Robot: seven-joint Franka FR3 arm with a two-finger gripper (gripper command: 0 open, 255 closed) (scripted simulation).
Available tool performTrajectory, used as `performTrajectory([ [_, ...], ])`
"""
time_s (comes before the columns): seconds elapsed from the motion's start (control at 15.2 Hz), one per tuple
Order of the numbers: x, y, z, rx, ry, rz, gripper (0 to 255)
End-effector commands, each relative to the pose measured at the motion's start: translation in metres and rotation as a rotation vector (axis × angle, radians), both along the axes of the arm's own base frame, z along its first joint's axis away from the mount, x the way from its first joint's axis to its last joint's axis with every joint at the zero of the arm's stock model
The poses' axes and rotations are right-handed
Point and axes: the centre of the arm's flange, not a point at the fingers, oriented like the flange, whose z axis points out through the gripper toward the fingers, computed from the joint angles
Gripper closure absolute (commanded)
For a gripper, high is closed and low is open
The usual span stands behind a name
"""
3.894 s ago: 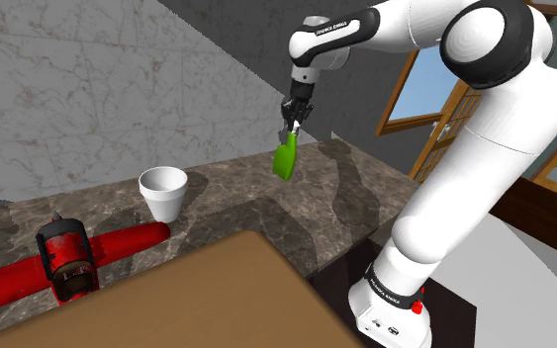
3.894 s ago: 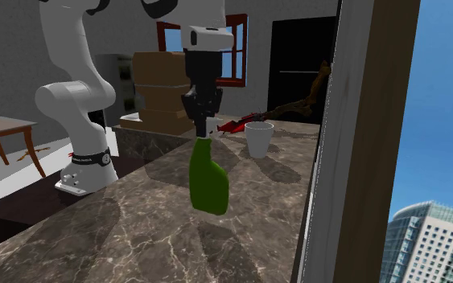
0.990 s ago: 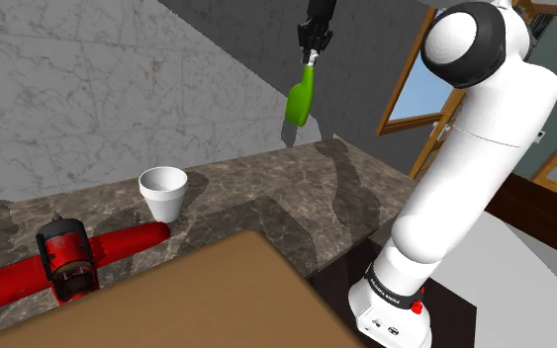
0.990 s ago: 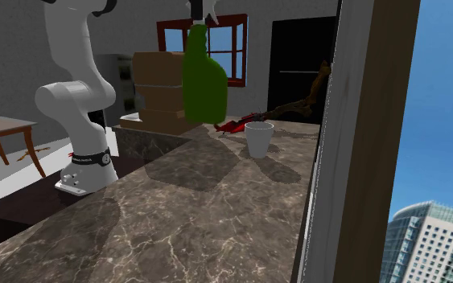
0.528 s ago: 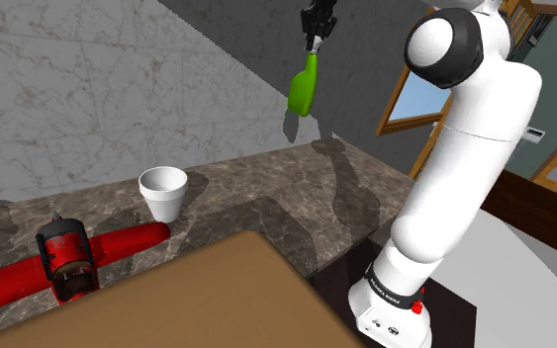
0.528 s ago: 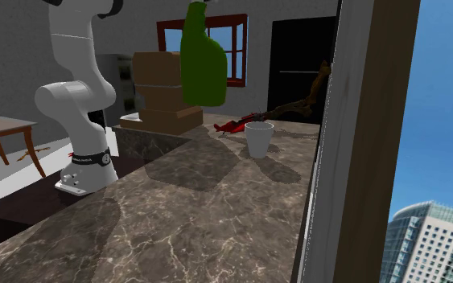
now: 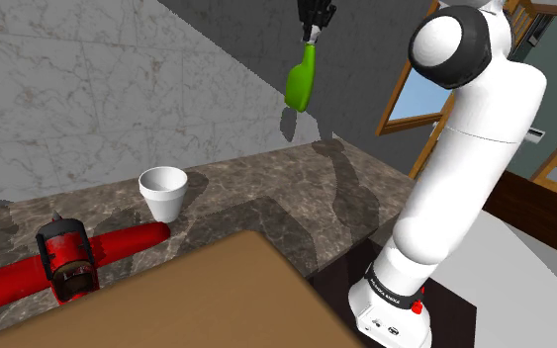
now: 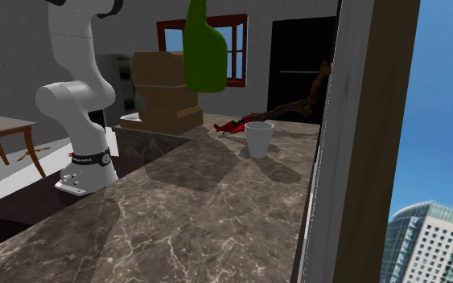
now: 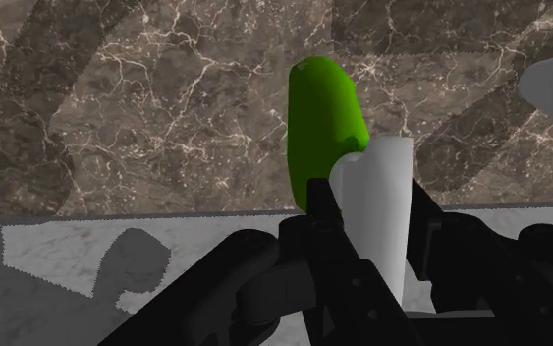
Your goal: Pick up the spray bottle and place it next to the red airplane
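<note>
High above counter (image 7: 266,203), end effector (image 7: 313,37) clasps green spray bottle (image 7: 299,85); arm-base lettering (image 7: 389,290) unreadable

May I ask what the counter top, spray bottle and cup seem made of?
The counter top looks like polished brown marble, given its pale veins. The spray bottle is smooth glossy green, probably plastic, with a pale grey head. The cup is plain matt white; its material is unclear.

The spray bottle (image 7: 300,84) is bright green with a pale grey head; the worktop (image 7: 266,203) is dark brown, veined white. White cup (image 7: 163,192), red airplane (image 7: 68,257) with black parts, all-black pincer (image 7: 314,36).
</note>
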Motion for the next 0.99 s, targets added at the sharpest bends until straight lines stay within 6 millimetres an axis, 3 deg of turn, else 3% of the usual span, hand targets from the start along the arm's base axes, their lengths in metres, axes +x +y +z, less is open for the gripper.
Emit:
performTrajectory([
  [0.0,-0.006,0.024,0.0,0.0,0.0,-0.001,255],
  [0.92,-0.05,0.203,0.001,0.0,0.0,-0.001,255],
])
